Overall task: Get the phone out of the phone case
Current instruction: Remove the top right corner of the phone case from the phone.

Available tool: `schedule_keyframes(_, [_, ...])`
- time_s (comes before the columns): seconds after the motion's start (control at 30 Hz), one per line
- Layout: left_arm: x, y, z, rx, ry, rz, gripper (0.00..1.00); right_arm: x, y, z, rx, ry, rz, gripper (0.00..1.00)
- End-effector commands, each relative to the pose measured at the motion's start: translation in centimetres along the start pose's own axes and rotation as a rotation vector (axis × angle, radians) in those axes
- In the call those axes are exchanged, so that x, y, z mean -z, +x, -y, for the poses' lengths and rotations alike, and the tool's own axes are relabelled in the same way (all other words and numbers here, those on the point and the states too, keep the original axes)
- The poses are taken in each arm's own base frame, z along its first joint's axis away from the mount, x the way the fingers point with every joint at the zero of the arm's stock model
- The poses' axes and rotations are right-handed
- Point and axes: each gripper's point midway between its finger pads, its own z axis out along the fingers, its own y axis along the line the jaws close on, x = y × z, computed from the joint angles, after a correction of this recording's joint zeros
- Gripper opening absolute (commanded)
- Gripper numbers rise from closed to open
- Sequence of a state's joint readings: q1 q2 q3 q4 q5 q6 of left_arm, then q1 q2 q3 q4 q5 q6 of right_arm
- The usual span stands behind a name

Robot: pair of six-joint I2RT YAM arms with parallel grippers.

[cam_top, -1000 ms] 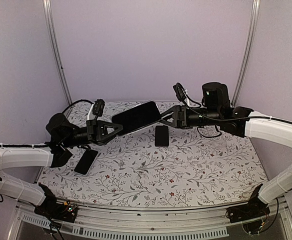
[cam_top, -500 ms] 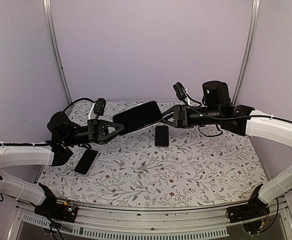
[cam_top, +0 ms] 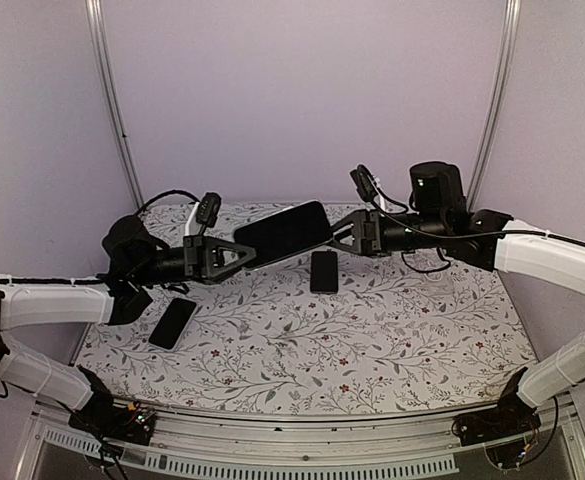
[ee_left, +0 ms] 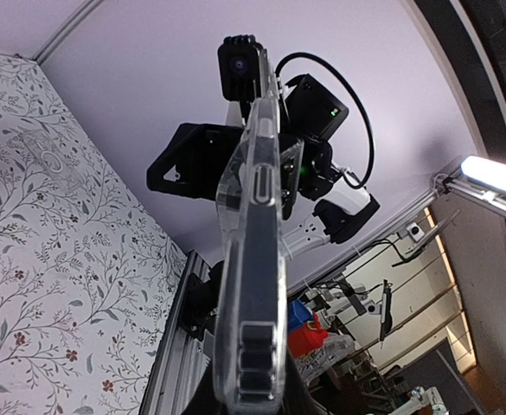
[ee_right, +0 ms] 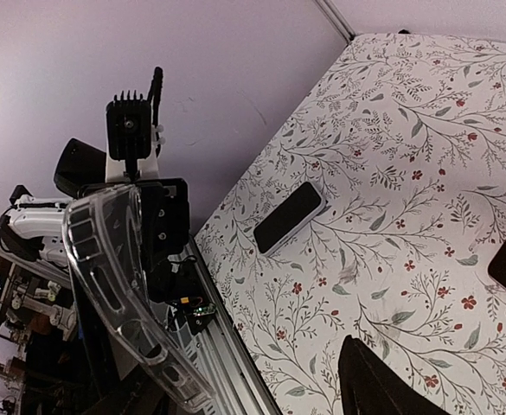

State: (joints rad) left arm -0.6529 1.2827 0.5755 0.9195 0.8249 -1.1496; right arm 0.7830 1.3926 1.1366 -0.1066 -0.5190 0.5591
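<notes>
The black phone (cam_top: 282, 233) sits in the clear phone case and hangs tilted above the back of the table between both arms. My left gripper (cam_top: 240, 252) is shut on its lower left end. In the left wrist view the phone case (ee_left: 254, 259) runs edge-on away from the left gripper (ee_left: 248, 402), dark phone inside its clear rim. My right gripper (cam_top: 340, 236) stands open around the upper right end. In the right wrist view the phone case's clear rim (ee_right: 118, 285) lies at the left, well apart from one fingertip (ee_right: 369, 380) of the right gripper (ee_right: 253, 372).
Two other black phones lie on the floral cloth (cam_top: 372, 340): one at the left (cam_top: 173, 322), also the left phone (ee_right: 287, 216) in the right wrist view, and one under the held phone (cam_top: 323, 271). Metal posts stand at both back corners.
Both arms and the held phone have shifted slightly right. The right gripper's jaws have widened a touch.
</notes>
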Motion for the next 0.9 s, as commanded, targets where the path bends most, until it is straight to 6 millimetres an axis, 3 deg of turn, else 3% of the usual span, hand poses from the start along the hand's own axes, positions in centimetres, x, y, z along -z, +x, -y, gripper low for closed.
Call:
schedule_keyframes(0.0, [-1.7, 2.3, 0.3, -0.002, -0.002, -0.152, 0.0, 0.8, -1.4, -4.2, 0.073, -0.187, 0.051, 0.66])
schedule_keyframes(0.13, [-1.7, 2.9, -1.5, 0.034, -0.068, -0.207, 0.0, 1.6, -1.9, -4.8, 0.089, -0.209, 0.075, 0.69])
schedule_keyframes(0.53, [-1.7, 4.0, -4.0, 0.069, -0.145, -0.287, 0.0, 3.7, -2.9, -5.7, 0.102, -0.248, 0.147, 0.68])
schedule_keyframes(0.77, [-1.5, 4.8, -5.4, 0.083, -0.193, -0.317, 0.0, 4.2, -3.1, -5.8, 0.104, -0.273, 0.141, 0.63])
schedule_keyframes(0.87, [-1.3, 5.0, -6.1, 0.094, -0.223, -0.329, 0.0, 4.6, -3.2, -6.0, 0.111, -0.281, 0.142, 0.54])
